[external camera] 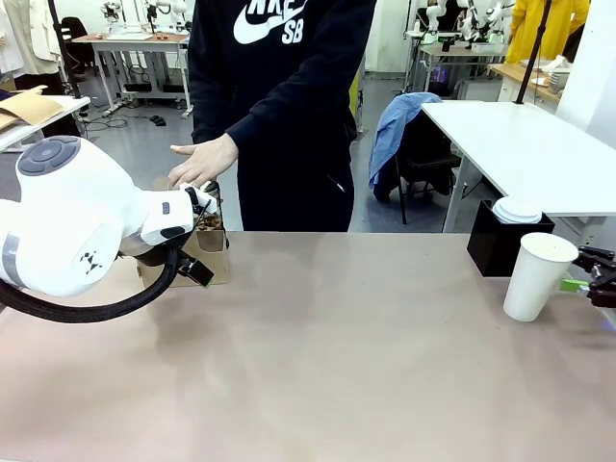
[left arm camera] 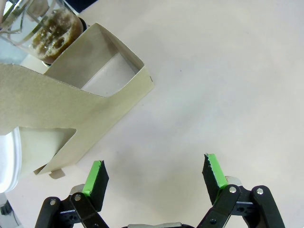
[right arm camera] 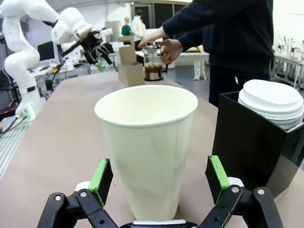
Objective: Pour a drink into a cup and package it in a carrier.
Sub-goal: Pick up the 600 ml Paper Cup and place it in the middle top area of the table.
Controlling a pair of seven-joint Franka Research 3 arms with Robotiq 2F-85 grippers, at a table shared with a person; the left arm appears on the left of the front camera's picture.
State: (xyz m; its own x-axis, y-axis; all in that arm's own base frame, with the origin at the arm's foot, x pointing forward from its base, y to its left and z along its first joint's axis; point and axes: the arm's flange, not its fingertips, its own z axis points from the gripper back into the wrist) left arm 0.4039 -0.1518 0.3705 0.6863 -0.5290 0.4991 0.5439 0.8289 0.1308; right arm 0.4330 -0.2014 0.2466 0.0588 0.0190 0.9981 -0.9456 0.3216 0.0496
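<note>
Drink (right arm camera: 153, 72): brown, in one glass pitcher (right arm camera: 153, 56), far left table (external camera: 337, 366) corner beside one cardboard carrier (left arm camera: 80, 114). I count two white cups (right arm camera: 147, 142). Left gripper (left arm camera: 154, 166), right gripper (right arm camera: 157, 164) both spread, holding nothing; right straddles cup.

Matt white paper on the cups (right arm camera: 147, 156), smooth-walled. Plain brown cardboard, matt, for the carrier (left arm camera: 80, 114). Clear, glossy glass on the pitcher (left arm camera: 28, 28). Smooth matt surface (external camera: 346, 366). Glossy white plastic over the left arm (external camera: 67, 231). Green, rubbery-looking pads (left arm camera: 96, 176).
</note>
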